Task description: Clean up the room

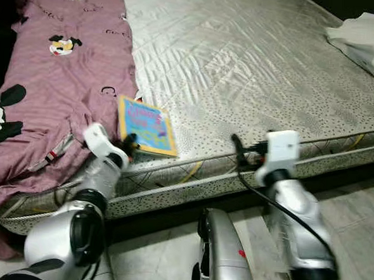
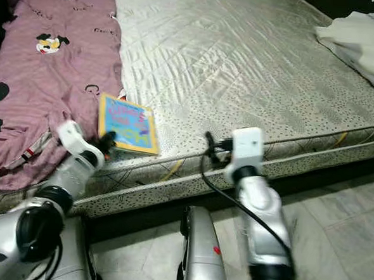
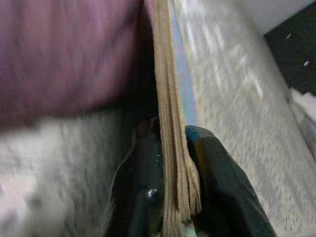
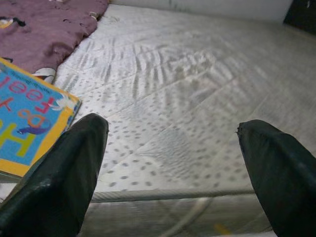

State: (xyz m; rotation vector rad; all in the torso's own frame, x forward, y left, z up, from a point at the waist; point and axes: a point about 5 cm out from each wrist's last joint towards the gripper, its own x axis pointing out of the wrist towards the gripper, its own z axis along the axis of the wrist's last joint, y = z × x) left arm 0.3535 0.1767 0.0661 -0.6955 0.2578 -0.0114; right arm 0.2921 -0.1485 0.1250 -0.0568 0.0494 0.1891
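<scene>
book: you've got it [image 1: 147, 127] held up off the bed near the front edge of the mattress [image 1: 254, 74], blue cover with yellow border, its left side just beside the purple blanket [image 1: 57, 87].
left tool: your left tool [image 3: 173, 168] is clamped on the book's near corner, one black finger [image 3: 140, 187] on each face of the page block; from the head view it sits at the mattress edge where blanket meets book [image 1: 128, 148].
right tool: your right tool [image 4: 170, 168] is spread wide, holding nothing, over the front edge of the mattress, well to the right of the book [image 4: 29, 123].
in the way: blanket edge bunches right against the book on the left side and drapes over the bed's front corner; black cable [image 1: 278, 206] runs down along your right arm.
around: white pillow or folded cloth [image 1: 368, 40] at the far right of the bed, well apart from the book; tiled floor [image 1: 355, 201] below; silver robot body part [image 1: 221, 253] between the arms.
blur: left wrist view is soft, cover print not readable there.
</scene>
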